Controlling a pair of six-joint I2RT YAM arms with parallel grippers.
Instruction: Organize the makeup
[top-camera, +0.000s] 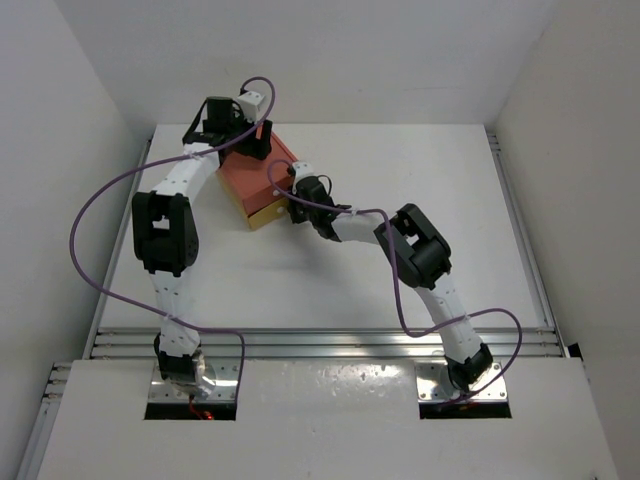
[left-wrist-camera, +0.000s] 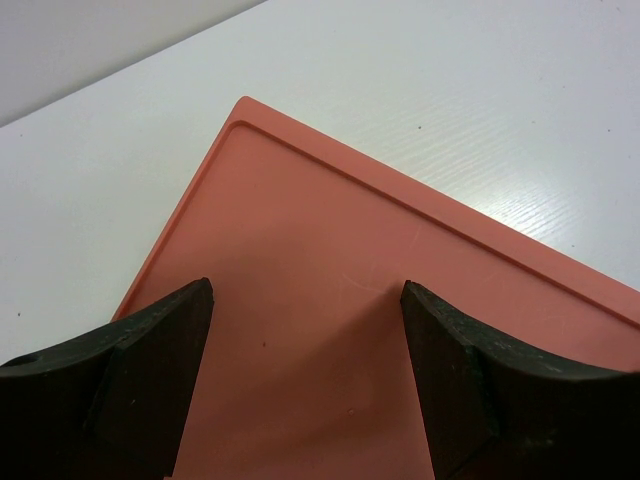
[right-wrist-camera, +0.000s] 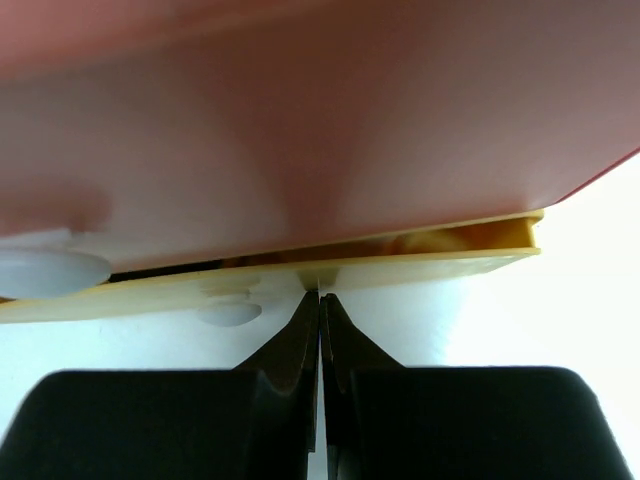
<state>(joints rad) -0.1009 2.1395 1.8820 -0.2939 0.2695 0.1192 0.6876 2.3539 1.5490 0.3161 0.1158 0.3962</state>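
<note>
No makeup shows in any view. The orange drawer box (top-camera: 258, 175) stands at the back middle of the table, and its yellow drawer (top-camera: 265, 213) sticks out a little toward me. My left gripper (left-wrist-camera: 305, 290) hangs open just above the box's orange lid (left-wrist-camera: 330, 270), with nothing between its fingers. My right gripper (right-wrist-camera: 320, 295) is shut, its tips against the yellow drawer front (right-wrist-camera: 420, 268). Through the slit above that front a blurred orange shape (right-wrist-camera: 430, 241) shows; I cannot tell what it is.
The box lies askew on the white table (top-camera: 400, 270), near the left arm (top-camera: 165, 230). The right arm (top-camera: 420, 250) reaches across the middle toward the drawer. Purple cables (top-camera: 90, 230) loop beside both arms. Metal rails (top-camera: 320, 340) run along the near edge.
</note>
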